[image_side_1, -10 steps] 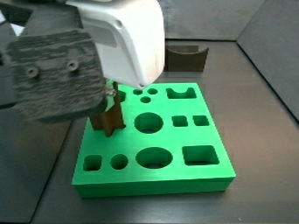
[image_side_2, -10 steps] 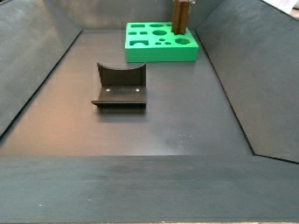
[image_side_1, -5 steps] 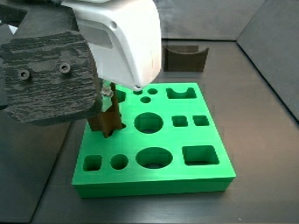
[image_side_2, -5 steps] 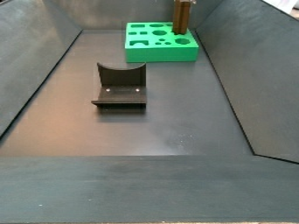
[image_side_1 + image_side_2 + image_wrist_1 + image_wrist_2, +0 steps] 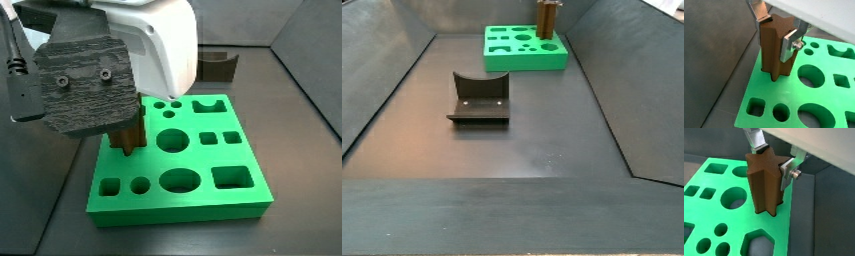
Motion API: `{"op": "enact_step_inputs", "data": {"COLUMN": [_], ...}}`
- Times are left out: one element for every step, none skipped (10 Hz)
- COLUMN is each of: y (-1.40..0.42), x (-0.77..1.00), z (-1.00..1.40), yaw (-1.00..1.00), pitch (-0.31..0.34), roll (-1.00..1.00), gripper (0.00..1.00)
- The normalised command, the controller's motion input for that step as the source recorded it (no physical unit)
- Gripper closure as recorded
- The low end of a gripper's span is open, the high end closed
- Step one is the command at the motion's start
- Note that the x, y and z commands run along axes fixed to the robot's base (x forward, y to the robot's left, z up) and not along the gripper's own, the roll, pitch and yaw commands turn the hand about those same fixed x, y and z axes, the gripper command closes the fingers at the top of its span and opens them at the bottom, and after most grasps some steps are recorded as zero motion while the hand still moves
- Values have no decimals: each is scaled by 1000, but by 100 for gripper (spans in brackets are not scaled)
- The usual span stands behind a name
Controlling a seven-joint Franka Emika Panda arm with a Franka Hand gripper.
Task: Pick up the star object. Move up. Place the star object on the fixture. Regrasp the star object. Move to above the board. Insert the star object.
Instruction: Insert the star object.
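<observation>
Jamming is judged the main risk: if the brown star object [image 5: 775,47], held upright, is turned slightly off its hole, its points could catch on the rim of the green board [image 5: 797,102]. The pincer [image 5: 777,35] is clamped on the star's upper part, silver plates on opposite faces, its lower end at the board's surface. Matte, ridged sides are seen. The dark fixture [image 5: 478,99] stands apart at 7 o'clock of the board on the bench [image 5: 543,130].

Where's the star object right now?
In both wrist views the star object stands upright between the gripper fingers, its lower end at the green board near one edge.
</observation>
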Motion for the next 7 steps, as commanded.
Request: {"op": "enact_step_inputs", "data": {"y": [-94, -111, -97, -69, -31, -17, -14], "x": [77, 51, 71, 69, 111, 177, 234], "z": [-509, -751, -929, -1000, -1000, -1000, -923], "yaw": [-51, -20, 0, 0, 0, 0, 0], "pitch": [-19, -20, -11, -37, -36, -3, 0], "roll": [34, 119, 151, 119, 86, 84, 94], "gripper": [100, 100, 100, 100, 100, 100, 100]}}
